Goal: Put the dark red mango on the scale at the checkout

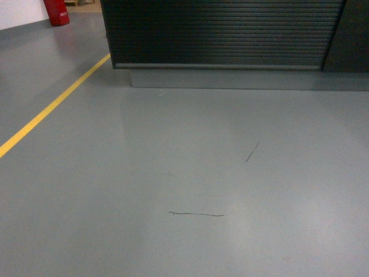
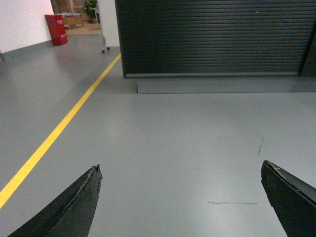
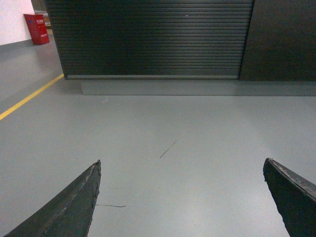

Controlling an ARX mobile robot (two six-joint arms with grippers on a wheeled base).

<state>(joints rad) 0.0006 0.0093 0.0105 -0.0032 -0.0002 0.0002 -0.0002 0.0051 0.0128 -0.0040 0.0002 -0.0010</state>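
The checkout shows only as a black, horizontally ribbed front on a grey plinth across the top of the head view; its top is out of view. It also fills the upper part of the left wrist view as the checkout and of the right wrist view as the checkout. The dark red mango and the scale are out of view. My left gripper is open over bare grey floor, nothing between its fingers. My right gripper is open too and holds nothing. Neither arm appears in the head view.
A yellow floor line runs diagonally at the left, past the counter's left corner. A red box stands far back left by a white wall. A plain dark panel adjoins the ribbed front on the right. Thin dark scuffs mark the grey floor.
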